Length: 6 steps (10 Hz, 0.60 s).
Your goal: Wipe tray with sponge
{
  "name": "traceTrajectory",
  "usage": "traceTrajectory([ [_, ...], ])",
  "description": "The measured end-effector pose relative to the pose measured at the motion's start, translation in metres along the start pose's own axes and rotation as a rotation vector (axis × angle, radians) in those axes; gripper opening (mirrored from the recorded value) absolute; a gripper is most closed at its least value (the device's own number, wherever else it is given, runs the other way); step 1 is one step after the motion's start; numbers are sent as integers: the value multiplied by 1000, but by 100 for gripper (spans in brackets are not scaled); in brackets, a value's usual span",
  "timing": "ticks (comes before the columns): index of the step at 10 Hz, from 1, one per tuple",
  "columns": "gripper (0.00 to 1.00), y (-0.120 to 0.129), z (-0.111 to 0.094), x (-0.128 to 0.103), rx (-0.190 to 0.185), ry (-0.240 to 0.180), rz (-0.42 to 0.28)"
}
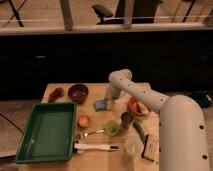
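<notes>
The tray (47, 131) lies along the left of the table (100, 160). The sponge (101, 104) sits mid-table, apart from the tray, near a dark red bowl (78, 92). The gripper (110, 96) is down right beside the sponge; whether it has hold, I cannot tell. This looks like step 1, the pickup; next comes a carry left onto the tray.

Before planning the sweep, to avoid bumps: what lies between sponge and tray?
Camera view: a small round fruit by the tray rim, on the way to the sponge; the gripper hangs at the sponge.
</notes>
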Motion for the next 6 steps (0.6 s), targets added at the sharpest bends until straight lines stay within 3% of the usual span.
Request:
traceTrajectory([
  [1, 8, 0, 0, 0, -2, -1, -3],
  [2, 2, 0, 0, 1, -3, -3, -6],
  [6, 0, -1, -3, 1, -6, -12, -26],
])
